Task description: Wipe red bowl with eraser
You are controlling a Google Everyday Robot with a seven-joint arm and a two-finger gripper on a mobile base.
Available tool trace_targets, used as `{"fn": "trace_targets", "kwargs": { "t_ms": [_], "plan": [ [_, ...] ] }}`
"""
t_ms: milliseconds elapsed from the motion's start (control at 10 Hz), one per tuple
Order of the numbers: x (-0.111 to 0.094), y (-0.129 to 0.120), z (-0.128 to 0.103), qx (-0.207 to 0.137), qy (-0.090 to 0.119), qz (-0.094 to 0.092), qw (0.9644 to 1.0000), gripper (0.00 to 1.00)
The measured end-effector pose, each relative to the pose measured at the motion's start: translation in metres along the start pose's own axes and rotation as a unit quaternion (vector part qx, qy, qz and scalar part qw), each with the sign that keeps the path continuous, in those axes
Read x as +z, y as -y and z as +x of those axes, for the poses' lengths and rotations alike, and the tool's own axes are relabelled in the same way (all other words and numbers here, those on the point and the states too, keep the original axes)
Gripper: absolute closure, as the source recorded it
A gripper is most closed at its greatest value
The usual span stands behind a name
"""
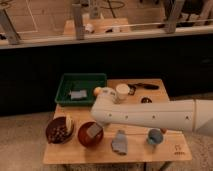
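We see the gripper down over the red bowl at the wooden table's front left, jaws clamped on the dark grey eraser, which is held tilted above the bowl. The dark brown bowl of nuts is just left of it (pale blue-grey cloth just right).

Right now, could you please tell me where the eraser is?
In the camera view, lower left, the eraser is above the red bowl, held by the shut gripper, beside the dark brown bowl.
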Motion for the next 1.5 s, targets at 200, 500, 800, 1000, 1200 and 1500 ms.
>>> {"fn": "trace_targets", "kwargs": {
  "t_ms": [200,500,800,1000,1200,1500],
  "plan": [
    [0.001,-0.002,0.002,0.002,-0.002,-0.002,1.0,1.0],
    [0.001,-0.001,0.001,0.001,-0.002,-0.002,1.0,1.0],
    [0.001,0.0,-0.015,-0.026,-0.045,-0.007,0.9986,1.0],
    [0.001,0.0,-0.03,-0.056,-0.097,-0.018,0.9936,1.0],
    [0.004,-0.001,-0.039,-0.081,-0.119,-0.027,0.9893,1.0],
    [0.011,-0.003,-0.044,-0.098,-0.123,-0.041,0.9867,1.0]
  ]
}}
